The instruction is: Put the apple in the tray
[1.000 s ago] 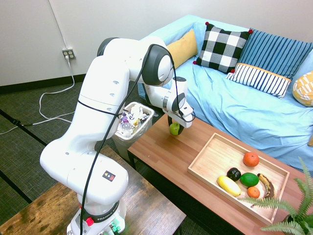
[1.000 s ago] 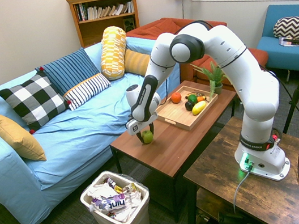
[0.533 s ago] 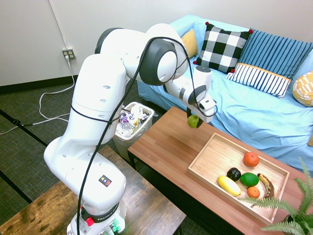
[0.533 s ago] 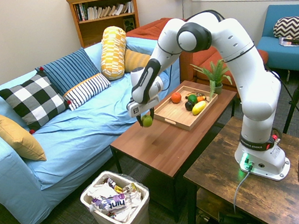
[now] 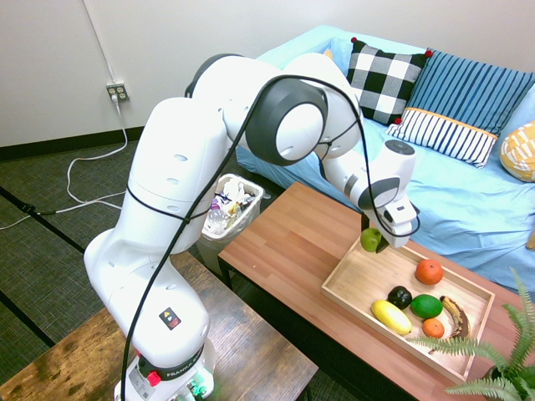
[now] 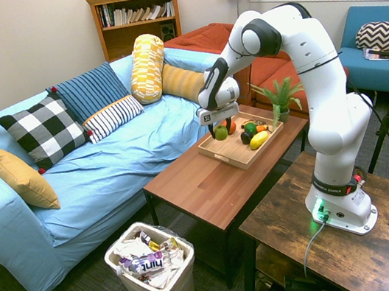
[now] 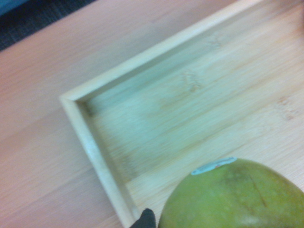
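Hand (image 5: 374, 242) clamped tight on the apple (image 5: 370, 240), pointing straight down, held in the air above the near end of the tray (image 5: 355, 288), just inside the corner closest to the sofa (image 5: 468, 200). Apple not touching the tray floor as far as can be told; green-yellow, shiny, a small sticker (image 7: 213, 166) showing in the wrist view, with bare pale wood of the tray corner (image 7: 76, 102) below it. Same grip seen from the other side: apple (image 6: 220, 133) hanging under the hand (image 6: 219, 129) over the tray's end (image 6: 214, 150) nearest the bare half of the bench (image 6: 201, 185). Further along the tray, well apart from the apple: an orange (image 5: 429, 271), a dark round fruit (image 5: 399, 296), a green fruit (image 5: 426, 306), a yellow oblong fruit (image 5: 390, 317), a small orange fruit (image 5: 433, 327) and a dark banana-like piece (image 5: 454, 316). Fern fronds (image 5: 493, 359) at the bench's far corner beside the tray. Bin (image 5: 226, 209) full of wrappers on the floor by the bench's other end. Checked cushion (image 5: 383, 79) and striped cushions (image 5: 468, 92) on the sofa behind.
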`<state>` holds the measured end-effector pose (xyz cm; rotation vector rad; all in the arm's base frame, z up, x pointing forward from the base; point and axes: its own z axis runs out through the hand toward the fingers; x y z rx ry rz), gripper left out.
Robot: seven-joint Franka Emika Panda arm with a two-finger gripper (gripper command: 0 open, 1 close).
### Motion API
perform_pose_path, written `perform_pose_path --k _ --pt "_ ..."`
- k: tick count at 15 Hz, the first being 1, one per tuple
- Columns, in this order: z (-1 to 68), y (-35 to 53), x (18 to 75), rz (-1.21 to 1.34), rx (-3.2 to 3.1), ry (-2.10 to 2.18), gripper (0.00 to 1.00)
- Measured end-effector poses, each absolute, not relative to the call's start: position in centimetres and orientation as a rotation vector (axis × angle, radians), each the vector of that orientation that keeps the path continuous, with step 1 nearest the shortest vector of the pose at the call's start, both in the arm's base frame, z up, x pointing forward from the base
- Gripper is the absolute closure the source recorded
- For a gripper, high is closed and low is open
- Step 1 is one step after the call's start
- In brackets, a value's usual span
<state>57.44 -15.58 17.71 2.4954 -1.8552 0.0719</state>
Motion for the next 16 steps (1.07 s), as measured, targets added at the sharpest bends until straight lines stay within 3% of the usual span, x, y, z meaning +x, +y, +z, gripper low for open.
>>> perform_pose_path --k 7,8,16 --pt "11.8 -19.1 57.4 0.039 2.43 -1.901 1.0" --pt "11.4 -19.2 57.6 0.036 2.431 -1.902 0.0" --pt "10.5 -19.0 58.0 0.019 2.456 -1.893 0.0"
